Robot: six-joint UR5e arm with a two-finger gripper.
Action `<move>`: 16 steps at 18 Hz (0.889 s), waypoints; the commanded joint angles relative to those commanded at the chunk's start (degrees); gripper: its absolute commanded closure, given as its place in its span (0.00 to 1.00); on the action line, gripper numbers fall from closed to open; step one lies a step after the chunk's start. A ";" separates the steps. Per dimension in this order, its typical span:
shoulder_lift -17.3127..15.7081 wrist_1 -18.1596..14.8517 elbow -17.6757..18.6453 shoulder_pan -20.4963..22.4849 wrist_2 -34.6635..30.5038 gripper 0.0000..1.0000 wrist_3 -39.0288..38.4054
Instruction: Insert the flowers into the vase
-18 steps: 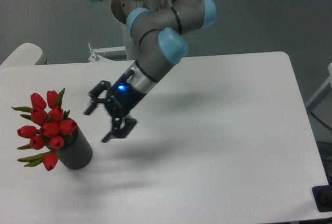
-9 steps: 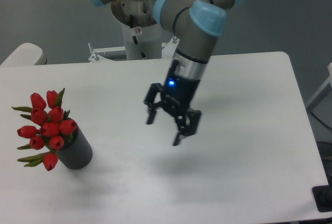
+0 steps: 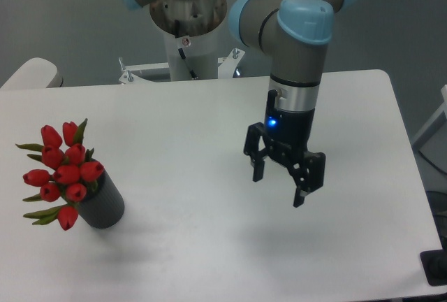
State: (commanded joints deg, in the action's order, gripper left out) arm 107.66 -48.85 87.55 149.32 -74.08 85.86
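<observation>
The broad white rectangular table [image 3: 209, 113] is seen from above, with the grey and light-blue jointed arm [image 3: 300, 50] reaching down over its right-centre part. The black two-finger hand [image 3: 278, 189] is held above the bare tabletop, its fingers spread apart and nothing gripped between them. Well apart from it, near the left edge of the table, the dark grey matte cylindrical vase [image 3: 103, 204] is stood upright. The tight bunch of red tulip buds with narrow green leaves [image 3: 61, 173] is lodged in the vase's mouth, so the insertion is judged to be done, with nothing left but clearing the arm. The bunch's long axis is tilted, running from the vase up and to the left, buds pointed away from the hand
</observation>
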 joint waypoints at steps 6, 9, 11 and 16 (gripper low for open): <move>0.79 -3.09 -2.29 0.01 -0.27 0.00 1.68; 0.88 -3.35 -2.29 -0.17 -0.27 0.00 1.68; 0.88 -3.27 -2.29 -0.17 -0.27 0.00 1.68; 0.97 -3.35 -2.47 -0.17 -0.27 0.00 1.68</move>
State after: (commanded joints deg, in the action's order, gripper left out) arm 108.63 -52.21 85.08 149.15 -74.36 87.54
